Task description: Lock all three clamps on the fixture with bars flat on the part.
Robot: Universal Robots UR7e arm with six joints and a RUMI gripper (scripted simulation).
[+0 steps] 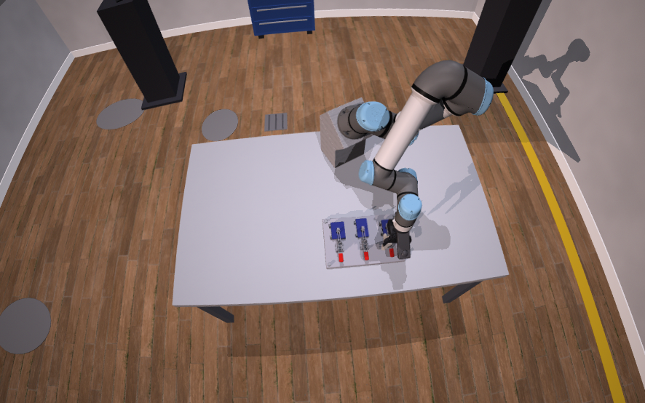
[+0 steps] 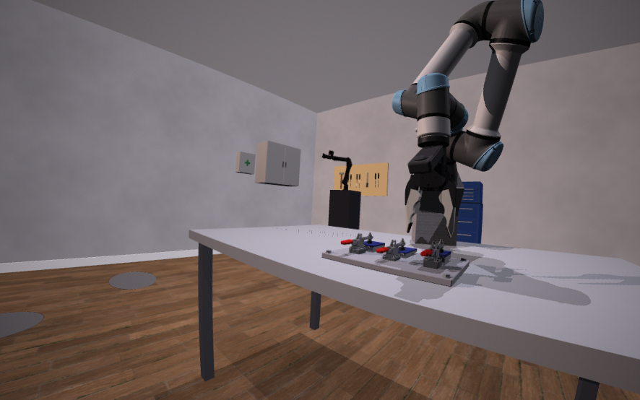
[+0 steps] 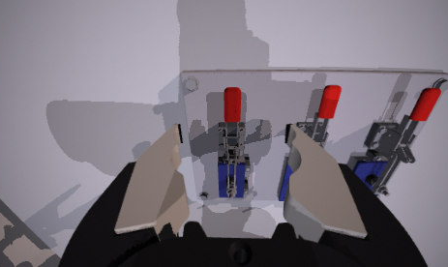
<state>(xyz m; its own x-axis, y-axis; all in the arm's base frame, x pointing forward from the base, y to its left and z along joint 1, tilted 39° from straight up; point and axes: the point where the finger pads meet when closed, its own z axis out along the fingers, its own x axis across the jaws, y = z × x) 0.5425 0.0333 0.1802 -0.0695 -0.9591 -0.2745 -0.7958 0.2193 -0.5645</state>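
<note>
The gripper hangs with its fingers spread, pinching nothing, right over the end clamp and its red handle. Two more clamps sit alongside on the fixture plate, on the grey table.

the gripper is hanging above the fixture plate with air showing between its fingertips and the clamps. its fingers are standing apart with nothing between them, straddling the end clamp. on the plate, the middle clamp is sitting just beside one fingertip, narrowing passage there. the far clamp is standing well apart.
</note>
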